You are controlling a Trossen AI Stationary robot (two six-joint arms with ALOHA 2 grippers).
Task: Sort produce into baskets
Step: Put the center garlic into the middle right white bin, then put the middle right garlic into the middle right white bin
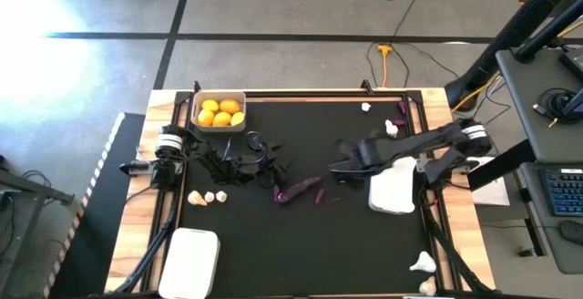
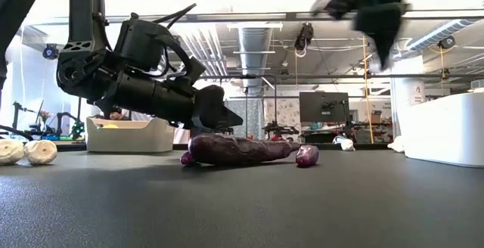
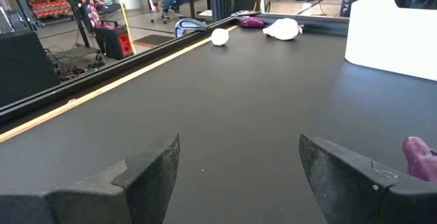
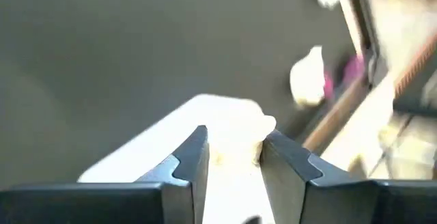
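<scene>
A long purple eggplant lies on the black mat, with a tiny purple one beside it. My left gripper hovers low and level next to the long eggplant, open, with nothing between its fingers. The eggplant's end shows outside one finger. My right gripper is raised over a white basket and shut on a white garlic bulb. Yellow citrus fruits fill the far-left basket. Three garlic bulbs lie near the left arm. My right gripper pinches the garlic bulb by its two sides between the fingertips. The fingers come from above, slanting steeply down. The bulb is lifted clear, above the white basket's rim.
A third white basket sits at the near left. Loose garlic bulbs lie at the far right and the near right corner. A small purple piece rests by the far right edge. The mat's middle holds the two eggplants.
</scene>
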